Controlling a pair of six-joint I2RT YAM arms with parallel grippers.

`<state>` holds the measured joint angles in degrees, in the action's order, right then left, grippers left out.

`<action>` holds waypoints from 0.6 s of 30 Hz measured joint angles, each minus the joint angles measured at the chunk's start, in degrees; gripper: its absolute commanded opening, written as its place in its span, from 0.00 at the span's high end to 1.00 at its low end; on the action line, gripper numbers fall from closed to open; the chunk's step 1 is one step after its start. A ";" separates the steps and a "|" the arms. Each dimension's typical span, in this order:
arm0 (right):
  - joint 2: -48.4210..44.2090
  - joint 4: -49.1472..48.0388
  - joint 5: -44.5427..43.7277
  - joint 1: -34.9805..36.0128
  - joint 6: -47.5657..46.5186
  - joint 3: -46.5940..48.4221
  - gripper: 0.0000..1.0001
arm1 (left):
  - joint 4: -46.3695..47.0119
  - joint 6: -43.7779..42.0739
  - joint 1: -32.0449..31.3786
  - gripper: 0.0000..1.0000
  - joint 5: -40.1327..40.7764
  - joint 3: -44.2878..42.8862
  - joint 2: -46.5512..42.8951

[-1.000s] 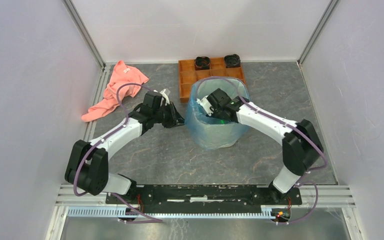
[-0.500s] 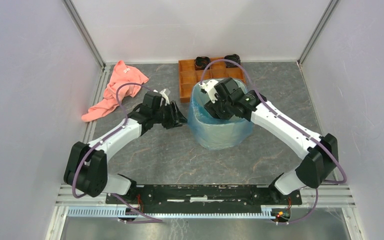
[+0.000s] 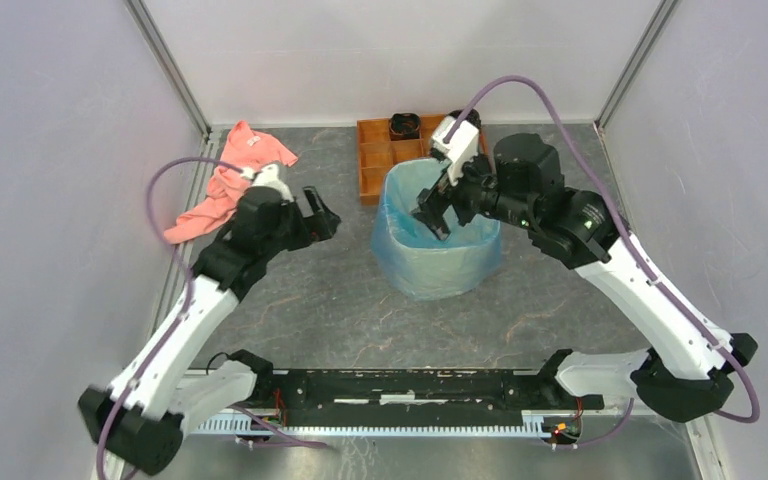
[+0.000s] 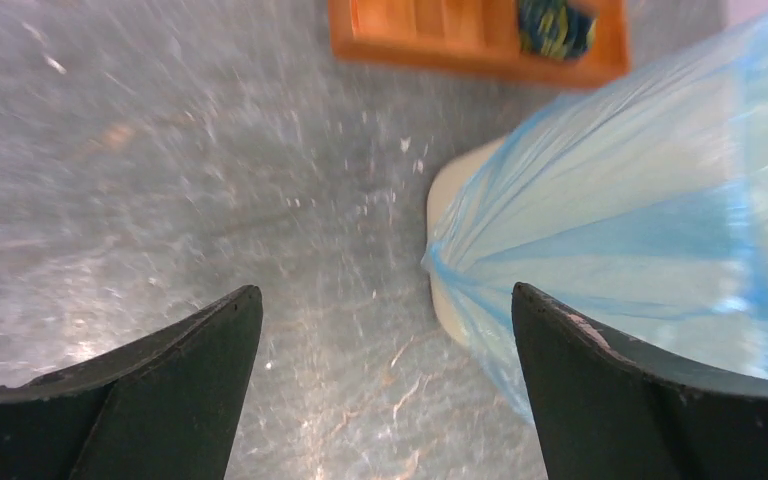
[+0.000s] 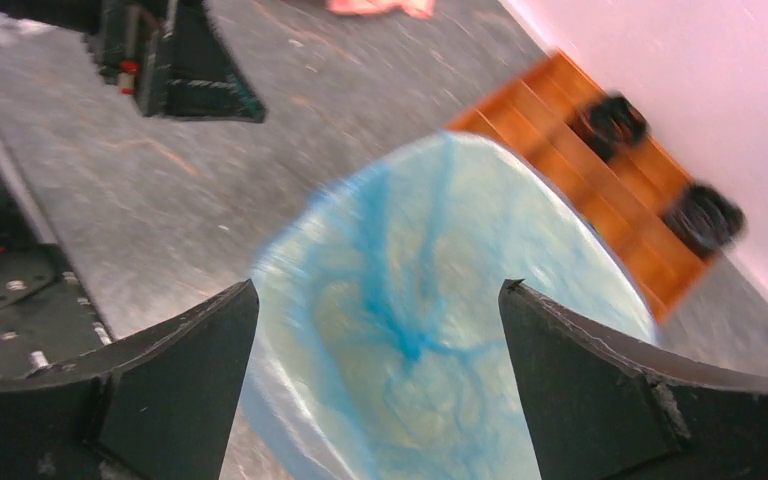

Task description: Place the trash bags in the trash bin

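The light-blue trash bag [image 3: 430, 262] lines the trash bin and is folded down over its outer wall. In the left wrist view the bag [image 4: 650, 210] covers the bin, whose beige side [image 4: 447, 200] shows at the bag's lower edge. My left gripper [image 3: 321, 213] hangs open to the left of the bin, apart from it, with only floor between its fingers [image 4: 385, 290]. Over the bin's mouth my right gripper [image 3: 434, 214] is open and holds nothing [image 5: 378, 285]. The bag's wrinkled inside [image 5: 440, 310] lies below it.
An orange-brown compartment tray [image 3: 375, 150] with two dark items stands just behind the bin. A salmon-pink cloth [image 3: 230, 180] lies at the back left near the wall rail. White walls close in the left, right and back sides.
Both grippers opened. The left one pulled back to the left, away from the bin's wall. The right one rose out of the bin and now hangs over its mouth.
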<state>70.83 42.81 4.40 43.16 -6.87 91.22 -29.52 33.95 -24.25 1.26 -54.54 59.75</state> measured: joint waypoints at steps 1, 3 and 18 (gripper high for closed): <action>0.11 -0.68 0.63 1.09 0.02 0.42 0.02 | -0.61 0.20 0.00 0.00 1.86 -0.09 -2.95; 1.33 -2.45 1.57 5.70 0.09 1.11 0.02 | -1.62 1.09 0.00 0.00 6.38 -0.15 -10.10; 28.96 -10.86 -15.56 26.58 7.91 -1.07 0.02 | -6.88 4.11 0.00 0.00 33.38 -9.40 -43.17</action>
<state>99.79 31.94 -11.16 69.73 1.04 90.15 -36.40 38.06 -24.25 34.63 -63.94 16.58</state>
